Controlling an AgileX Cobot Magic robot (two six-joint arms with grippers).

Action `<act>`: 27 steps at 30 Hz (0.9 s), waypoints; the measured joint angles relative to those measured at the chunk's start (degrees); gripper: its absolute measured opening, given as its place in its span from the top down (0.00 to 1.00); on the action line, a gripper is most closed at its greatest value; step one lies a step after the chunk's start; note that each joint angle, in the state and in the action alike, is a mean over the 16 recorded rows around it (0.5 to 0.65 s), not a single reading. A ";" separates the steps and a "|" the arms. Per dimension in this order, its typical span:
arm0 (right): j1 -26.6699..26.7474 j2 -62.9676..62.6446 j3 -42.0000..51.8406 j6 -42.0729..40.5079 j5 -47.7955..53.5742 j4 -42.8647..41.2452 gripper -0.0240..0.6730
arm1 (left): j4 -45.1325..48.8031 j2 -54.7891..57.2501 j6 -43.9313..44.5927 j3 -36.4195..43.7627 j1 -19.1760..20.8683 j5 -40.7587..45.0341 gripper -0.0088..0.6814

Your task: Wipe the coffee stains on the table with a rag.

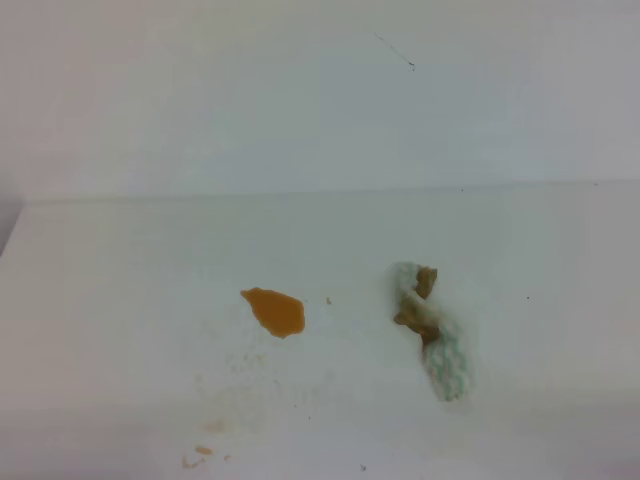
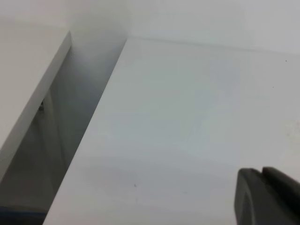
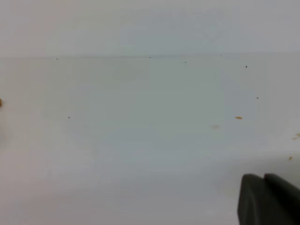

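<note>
The coffee stains show in the exterior high view as an orange-brown blot [image 1: 274,311] on the white table [image 1: 120,300], with faint tan specks [image 1: 203,451] nearer the front. The rag [image 1: 437,345], white with green checks and brown patches, lies crumpled to the right of the blot, apart from it. Neither gripper appears in that view. Only a dark tip of the left gripper [image 2: 267,197] shows low right in the left wrist view, over bare table. The right gripper [image 3: 267,199] shows the same way in its wrist view, shut, holding nothing, with small orange specks [image 3: 238,117] nearby.
A plain white wall [image 1: 300,90] rises behind the table. In the left wrist view the table's left edge [image 2: 93,126] drops into a dark gap, with another white surface [image 2: 28,70] beyond it.
</note>
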 joint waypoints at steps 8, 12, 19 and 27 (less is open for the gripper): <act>0.00 0.00 0.00 0.00 0.00 0.00 0.95 | 0.00 0.00 0.00 0.00 0.00 0.00 0.99; 0.00 0.00 0.00 0.00 0.00 0.00 0.95 | 0.00 0.00 0.00 0.00 0.00 0.00 0.99; 0.00 0.00 0.00 0.00 0.00 0.00 0.95 | 0.00 0.00 0.00 0.00 0.00 0.00 0.99; 0.00 0.00 0.00 0.00 0.00 0.00 0.95 | 0.00 0.00 0.00 0.00 0.00 0.00 0.99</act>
